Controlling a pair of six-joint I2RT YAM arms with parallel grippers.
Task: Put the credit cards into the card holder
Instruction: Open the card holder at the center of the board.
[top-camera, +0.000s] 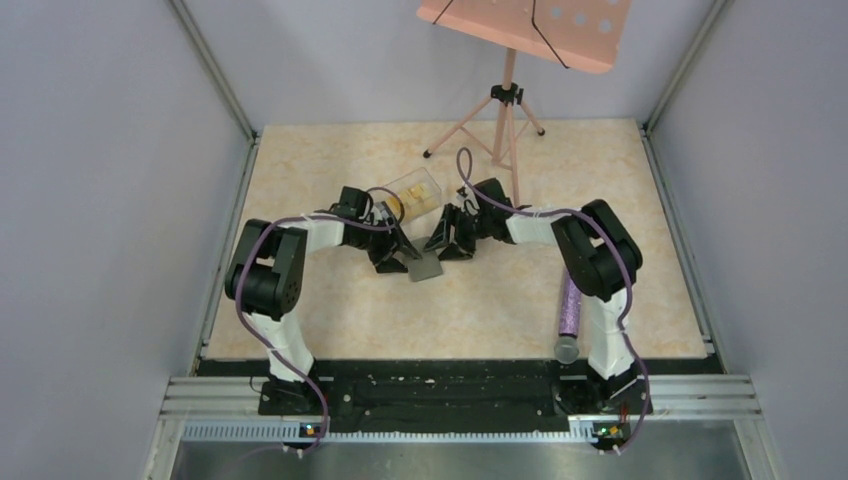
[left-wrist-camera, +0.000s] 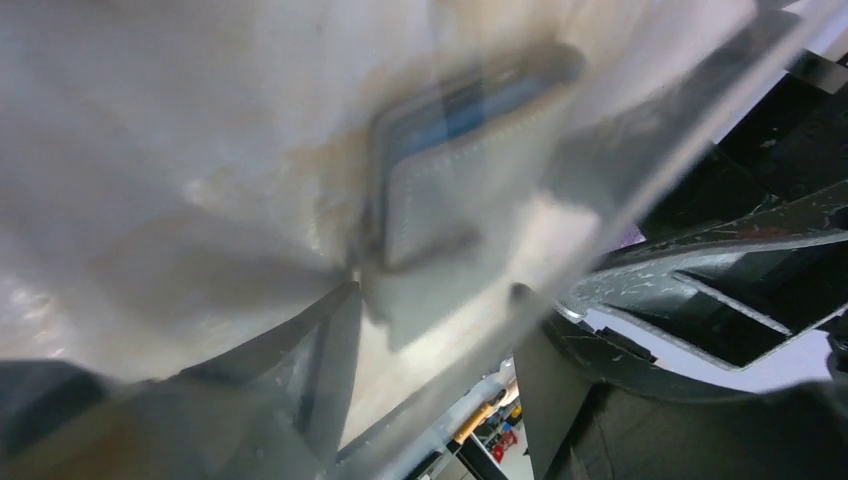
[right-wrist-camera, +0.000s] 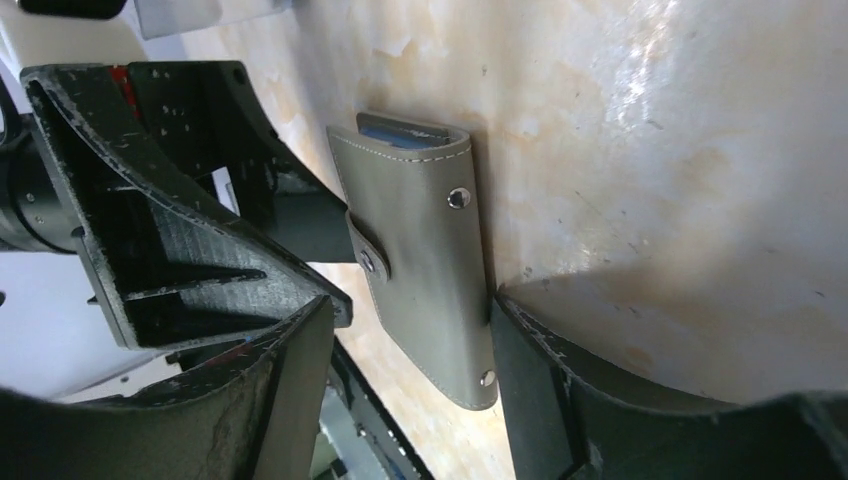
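The card holder (top-camera: 425, 267), a flat grey wallet with snap studs, lies on the table between both grippers. In the right wrist view the card holder (right-wrist-camera: 430, 240) sits between the jaws of my right gripper (right-wrist-camera: 412, 300); the right finger (right-wrist-camera: 540, 380) touches its edge and the left finger stands apart. A bluish card edge (right-wrist-camera: 405, 131) shows at its far end. My left gripper (left-wrist-camera: 435, 295) is open, with a corner of the blurred card holder (left-wrist-camera: 470, 190) between its fingertips. Yellow credit cards (top-camera: 398, 206) lie in a clear box.
The clear plastic box (top-camera: 412, 193) stands just behind the grippers. A purple cylinder (top-camera: 569, 318) lies by the right arm's base. A pink music stand (top-camera: 507, 95) on a tripod is at the back. Grey walls close in both sides.
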